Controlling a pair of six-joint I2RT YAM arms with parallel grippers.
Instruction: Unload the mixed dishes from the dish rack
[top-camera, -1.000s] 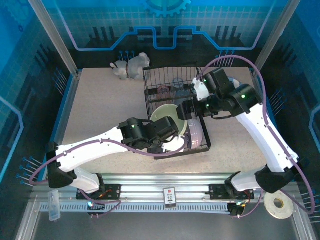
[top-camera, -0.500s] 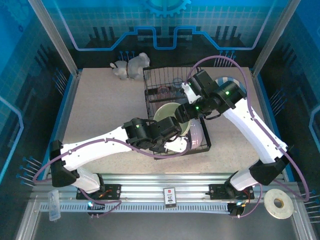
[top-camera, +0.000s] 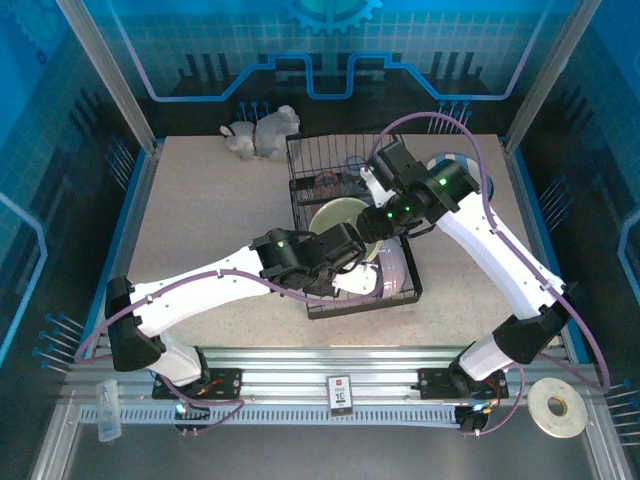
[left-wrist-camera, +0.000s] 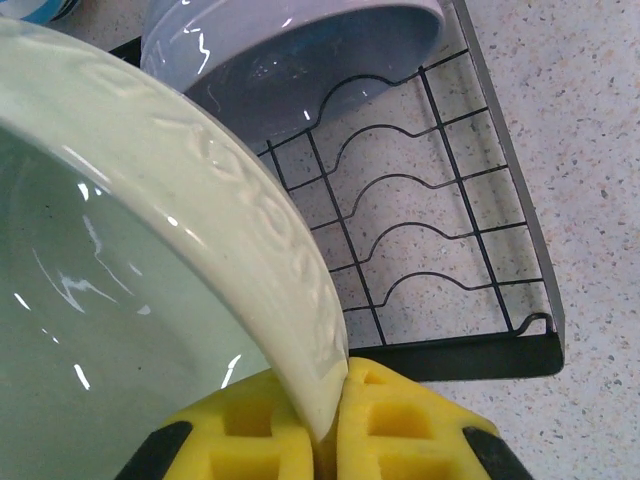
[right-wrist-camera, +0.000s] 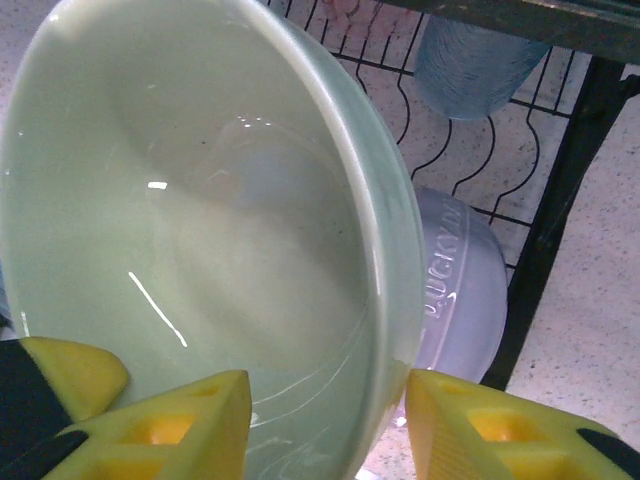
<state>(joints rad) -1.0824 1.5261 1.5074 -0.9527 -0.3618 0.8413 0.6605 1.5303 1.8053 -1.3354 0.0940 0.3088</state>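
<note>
The bench (top-camera: 200, 220) has a flat, speckled beige top. On it, a little right of the middle and reaching almost to the far edge, stands the rack (top-camera: 355, 306). It is made of thin black wire with wavy slots on a square grid.

The green bowl (right-wrist-camera: 200, 200) is tilted over the near half of the rack. It is round, pale and glossy, with a raised pattern under its rim. The lavender bowl (left-wrist-camera: 300, 50) lies beside it toward the near right corner of the rack. It is also glossy, and its wall has embossed letters. A ribbed blue-grey tumbler (right-wrist-camera: 470, 60) hangs under the upper tier.

The left claw (left-wrist-camera: 325, 420) is closed, and its yellow foam pads pinch the rim of the green bowl. The right claw (right-wrist-camera: 325, 430) is about half open. Its pads stand on both sides of the same rim, with a gap at the inner pad.
</note>
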